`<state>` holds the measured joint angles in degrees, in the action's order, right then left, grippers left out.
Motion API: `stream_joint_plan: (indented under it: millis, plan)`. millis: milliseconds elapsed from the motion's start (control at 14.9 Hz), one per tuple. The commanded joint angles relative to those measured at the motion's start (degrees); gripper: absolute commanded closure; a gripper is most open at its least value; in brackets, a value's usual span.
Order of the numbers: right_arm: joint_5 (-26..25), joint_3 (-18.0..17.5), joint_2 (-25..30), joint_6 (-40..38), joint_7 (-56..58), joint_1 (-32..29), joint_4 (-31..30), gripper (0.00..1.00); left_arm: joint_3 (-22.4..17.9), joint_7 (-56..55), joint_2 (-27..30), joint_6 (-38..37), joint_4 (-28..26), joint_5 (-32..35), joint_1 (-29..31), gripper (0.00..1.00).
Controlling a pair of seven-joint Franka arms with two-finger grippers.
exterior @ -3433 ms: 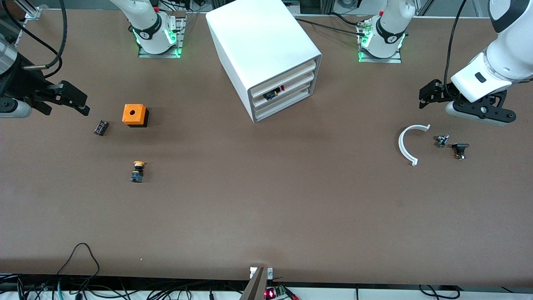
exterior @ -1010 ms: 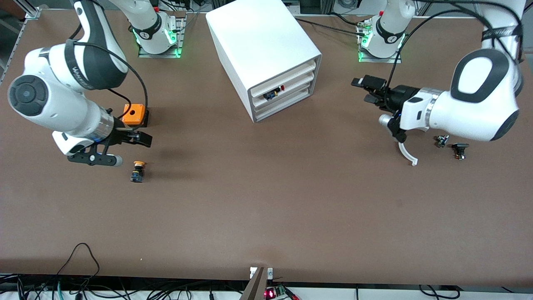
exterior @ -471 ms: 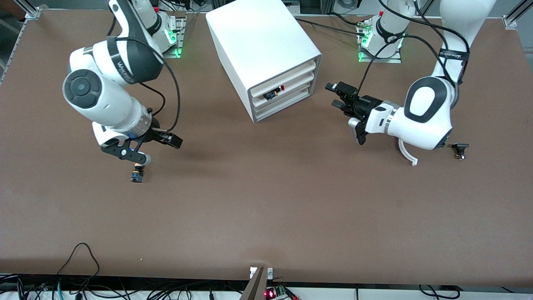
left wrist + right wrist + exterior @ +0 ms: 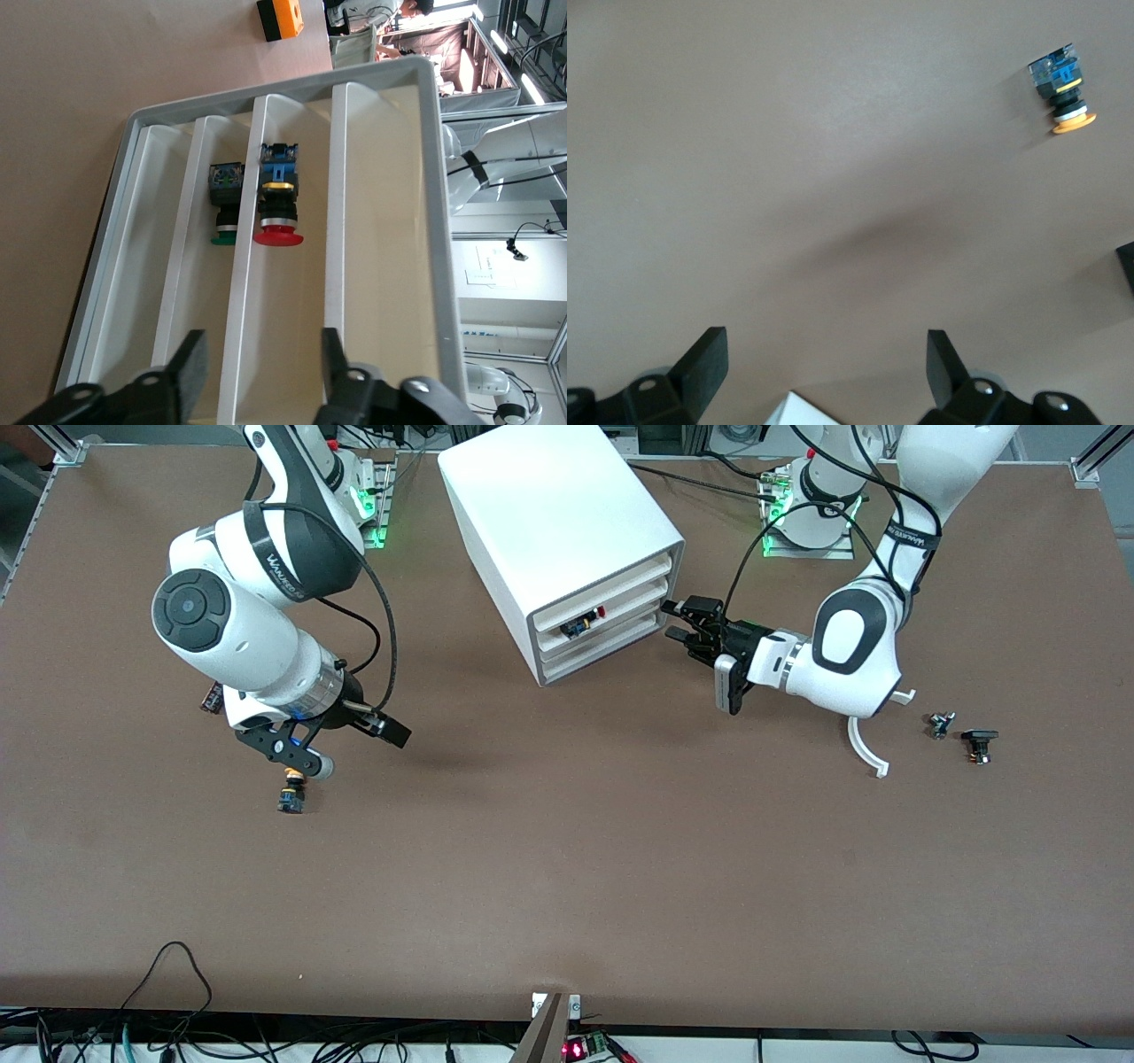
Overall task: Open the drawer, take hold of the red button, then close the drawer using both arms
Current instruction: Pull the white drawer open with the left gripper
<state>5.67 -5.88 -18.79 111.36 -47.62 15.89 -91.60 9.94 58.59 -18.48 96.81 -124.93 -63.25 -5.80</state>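
The white cabinet [image 4: 567, 522] stands at the table's middle, its three drawers shut. The middle drawer [image 4: 625, 608] holds the red-capped button [image 4: 585, 620]. The left wrist view looks into the drawer fronts and shows the drawer [image 4: 292, 354] and the button [image 4: 277, 212]. My left gripper [image 4: 684, 621] is open and empty, just in front of the drawer fronts; its fingers [image 4: 332, 354] straddle a drawer edge without touching. My right gripper [image 4: 383, 726] is open and empty, over bare table near the yellow-capped button [image 4: 291, 793], which also shows in the right wrist view [image 4: 1061, 88].
A green-capped button [image 4: 221, 199] lies in the drawer next to the middle one. A white curved piece [image 4: 864, 748] and two small parts [image 4: 941, 724] [image 4: 979, 744] lie toward the left arm's end. An orange box [image 4: 279, 18] and a small black part [image 4: 211, 698] lie toward the right arm's end.
Both arms have swung in from the table's ends. The left gripper has moved up to the cabinet's drawer fronts. The right gripper has moved over the table toward the cabinet.
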Motion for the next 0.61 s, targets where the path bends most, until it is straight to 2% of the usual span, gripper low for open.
stream_joint_plan:
  millis: [0,202,538]
  plan:
    - [1.0,0.0,-2.2,-0.4,-4.4,1.0,4.1,0.01,0.3,5.9,-0.6,1.2,-2.2,-3.3,0.2,0.51]
    - [1.0,0.0,-3.3,-0.5,-7.6,2.2,6.1,0.01,0.4,8.5,-1.2,5.0,-4.0,-5.2,-2.0,0.5]
    - [1.0,0.0,-4.5,-1.1,-12.4,3.9,8.8,0.01,0.4,11.6,-1.3,6.0,-6.9,-9.1,-3.8,0.51]
